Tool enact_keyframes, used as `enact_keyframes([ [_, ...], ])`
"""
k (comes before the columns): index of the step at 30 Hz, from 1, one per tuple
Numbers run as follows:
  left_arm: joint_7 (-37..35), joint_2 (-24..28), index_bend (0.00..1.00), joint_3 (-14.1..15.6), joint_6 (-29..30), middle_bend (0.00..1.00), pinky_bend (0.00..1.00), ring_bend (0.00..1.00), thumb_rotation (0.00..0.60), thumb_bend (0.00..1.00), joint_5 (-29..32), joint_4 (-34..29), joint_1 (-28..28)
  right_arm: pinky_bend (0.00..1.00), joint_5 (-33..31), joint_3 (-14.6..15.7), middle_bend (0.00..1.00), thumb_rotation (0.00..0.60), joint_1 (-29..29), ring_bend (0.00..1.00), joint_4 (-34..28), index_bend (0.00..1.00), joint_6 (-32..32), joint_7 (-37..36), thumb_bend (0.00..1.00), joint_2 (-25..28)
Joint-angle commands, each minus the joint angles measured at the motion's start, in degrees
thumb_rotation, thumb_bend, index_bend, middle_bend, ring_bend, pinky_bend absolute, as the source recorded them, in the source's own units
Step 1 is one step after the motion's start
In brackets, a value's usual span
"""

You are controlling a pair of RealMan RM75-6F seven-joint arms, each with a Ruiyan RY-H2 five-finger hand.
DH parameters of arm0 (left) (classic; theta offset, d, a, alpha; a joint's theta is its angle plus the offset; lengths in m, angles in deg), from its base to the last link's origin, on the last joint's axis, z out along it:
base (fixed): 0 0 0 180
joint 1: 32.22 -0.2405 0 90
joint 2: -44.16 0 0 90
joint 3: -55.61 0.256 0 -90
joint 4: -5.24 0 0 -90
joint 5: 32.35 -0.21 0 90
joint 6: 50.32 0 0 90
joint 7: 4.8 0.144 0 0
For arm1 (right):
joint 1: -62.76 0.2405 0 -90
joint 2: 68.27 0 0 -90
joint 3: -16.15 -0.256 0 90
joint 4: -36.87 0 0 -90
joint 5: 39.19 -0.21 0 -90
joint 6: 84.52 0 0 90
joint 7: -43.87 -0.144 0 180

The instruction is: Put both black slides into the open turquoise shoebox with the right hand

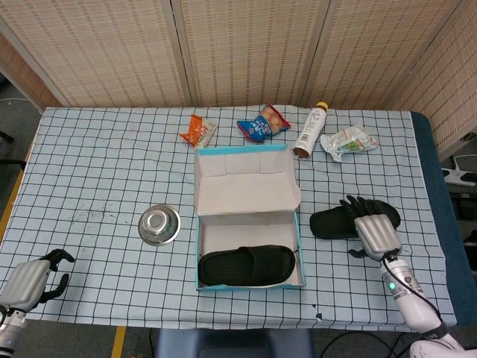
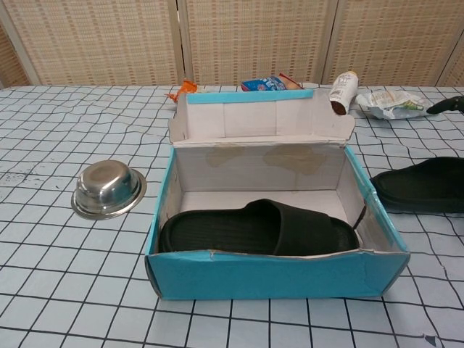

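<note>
No lettering can be read anywhere in either view. The snack packets at the upper middle of the head view — the orange packet [image 1: 197,132] and the blue packet [image 1: 262,123] — carry print too small to make out. The same holds for the label on the white bottle [image 1: 308,131] and the pale green pouch [image 1: 348,142] at the upper right — only blurred colour shows.

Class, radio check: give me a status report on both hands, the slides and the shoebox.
Right hand open over second slide, not gripping. Left hand idle, fingers curled, empty. One slide in shoebox. Path between looks clear.
</note>
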Motion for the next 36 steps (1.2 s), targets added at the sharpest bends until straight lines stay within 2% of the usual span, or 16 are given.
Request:
enact_keyframes([
  [1,0.2,0.0,0.37,0.0,-0.3,0.29,0.54,0.43,0.6,0.5,0.2,-0.1,0.1,0.07,-5.0,-1.2,0.0,0.6,1.8,0.0,7.5,0.0,6.9,-3.6,0.0,-1.5],
  [8,0.5,0.1,0.37,0.0,-0.7,0.29,0.54,0.44,0.6,0.5,0.8,-0.2,0.2,0.07,-10.6,-3.1,0.0,0.6,5.1,0.0,21.2,0.0,16.2,-7.3,0.0,-7.4],
  [17,0.9,0.1,0.37,0.2,-1.0,0.29,0.54,0.44,0.6,0.5,0.8,-0.1,0.3,0.07,-16.2,-3.9,0.0,0.6,7.6,0.0,33.4,0.0,25.6,-10.7,0.0,-13.3],
  [20,0.9,0.1,0.37,0.2,-1.2,0.29,0.54,0.44,0.6,0.5,1.0,-0.3,0.4,0.07,-16.0,-3.6,0.05,0.6,7.7,0.0,36.0,0.02,26.1,-11.1,0.0,-14.9],
  [22,0.8,0.2,0.37,0.2,-1.2,0.29,0.54,0.44,0.6,0.5,0.9,-0.4,0.4,0.09,-15.1,-3.5,0.13,0.6,7.6,0.0,37.1,0.09,25.6,-11.4,0.0,-15.7],
  [24,0.8,0.2,0.37,0.2,-1.1,0.29,0.54,0.44,0.6,0.5,0.8,-0.3,0.4,0.14,-13.7,-3.5,0.27,0.6,7.2,0.06,37.5,0.29,24.6,-11.8,0.0,-16.2],
  [27,0.6,0.2,0.37,0.2,-1.2,0.29,0.54,0.44,0.6,0.5,1.0,-0.4,0.4,0.22,-11.3,-3.6,0.4,0.6,6.2,0.17,36.7,0.48,20.9,-12.2,0.0,-16.0],
  [30,0.6,0.3,0.37,0.2,-1.2,0.29,0.54,0.44,0.6,0.5,0.8,-0.3,0.4,0.26,-9.1,-3.5,0.45,0.6,4.9,0.21,33.7,0.54,16.3,-11.3,0.0,-14.6],
  [36,0.9,0.2,0.37,0.4,-1.5,0.29,0.54,0.44,0.6,0.5,0.9,-0.5,0.5,0.26,-7.9,-3.6,0.48,0.6,2.1,0.21,21.9,0.57,7.2,-6.1,0.0,-8.4],
])
